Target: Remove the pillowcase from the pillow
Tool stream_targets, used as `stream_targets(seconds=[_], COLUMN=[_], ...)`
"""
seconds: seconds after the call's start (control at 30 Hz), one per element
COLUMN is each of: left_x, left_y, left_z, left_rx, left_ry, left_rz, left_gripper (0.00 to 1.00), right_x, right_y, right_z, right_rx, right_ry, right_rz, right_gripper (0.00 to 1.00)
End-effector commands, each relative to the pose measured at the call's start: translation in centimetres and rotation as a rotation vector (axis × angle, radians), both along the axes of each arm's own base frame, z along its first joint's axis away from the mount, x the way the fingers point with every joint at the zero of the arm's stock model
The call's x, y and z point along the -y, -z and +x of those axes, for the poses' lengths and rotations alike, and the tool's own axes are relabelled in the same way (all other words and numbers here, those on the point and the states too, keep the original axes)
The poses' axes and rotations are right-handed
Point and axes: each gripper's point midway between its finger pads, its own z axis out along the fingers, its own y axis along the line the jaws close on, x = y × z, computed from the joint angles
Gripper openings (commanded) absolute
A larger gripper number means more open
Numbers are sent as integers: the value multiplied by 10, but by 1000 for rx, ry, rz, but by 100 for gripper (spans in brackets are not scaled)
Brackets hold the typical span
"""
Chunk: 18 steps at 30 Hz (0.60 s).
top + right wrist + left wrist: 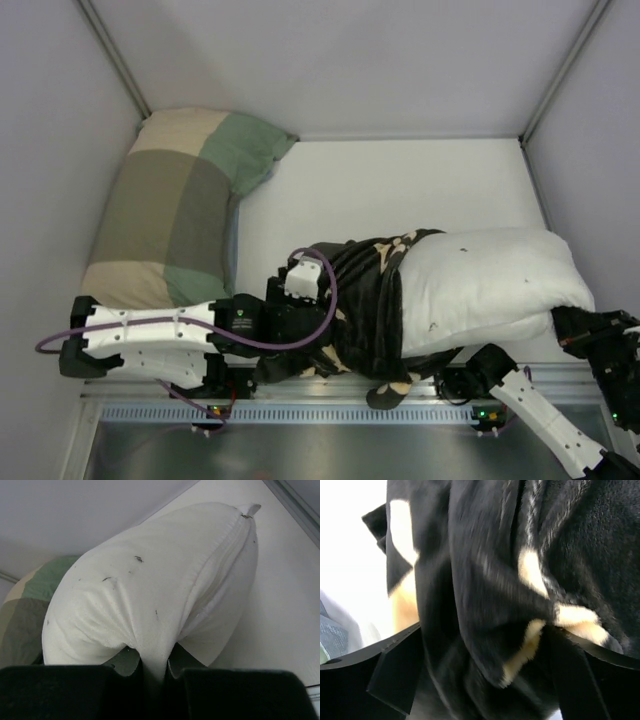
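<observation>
- The left gripper [487,680] is spread wide, and the bunched pillowcase [485,590] hangs between its fingers.
- The right gripper [150,666] is pinched shut on a fold of the pillow [160,590].
- The pillowcase sits crumpled at the pillow's left end.

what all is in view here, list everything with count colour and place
pillowcase: one, black with cream motifs, bunched at the left end of the pillow, by the table's near edge
pillow: one, white with tiny dark specks, right side of the table, mostly bare
patchwork pillow: one, green, beige and olive, far left corner against the wall
table: one, white, under everything
left arm: one, white and black, near left, reaching into the pillowcase
right arm: one, white and black, near right, beside the pillow
left gripper: one, black, jaws wide with pillowcase fabric between them
right gripper: one, black, pinched shut on a fold of the pillow
</observation>
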Motion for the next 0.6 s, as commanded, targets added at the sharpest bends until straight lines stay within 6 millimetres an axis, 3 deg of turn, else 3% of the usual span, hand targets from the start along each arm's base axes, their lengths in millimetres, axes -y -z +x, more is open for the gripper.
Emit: stream_targets(seconds=[0.0, 0.17, 0.37, 0.57], left_x=[12, -3, -20, -7], left_y=[-15, -7, 16, 38], left_z=[2, -2, -18, -34], left_rx=[69, 53, -40, -114], left_ry=[50, 33, 58, 121], left_rz=[16, -23, -65, -127], left_gripper=[99, 99, 99, 97], right_x=[30, 61, 71, 70], right_y=[-49, -56, -58, -58], right_z=[-3, -19, -23, -23], right_rx=[154, 150, 162, 171], right_ry=[133, 231, 258, 242], right_rz=[60, 10, 20, 41], right_gripper=[0, 0, 0, 0])
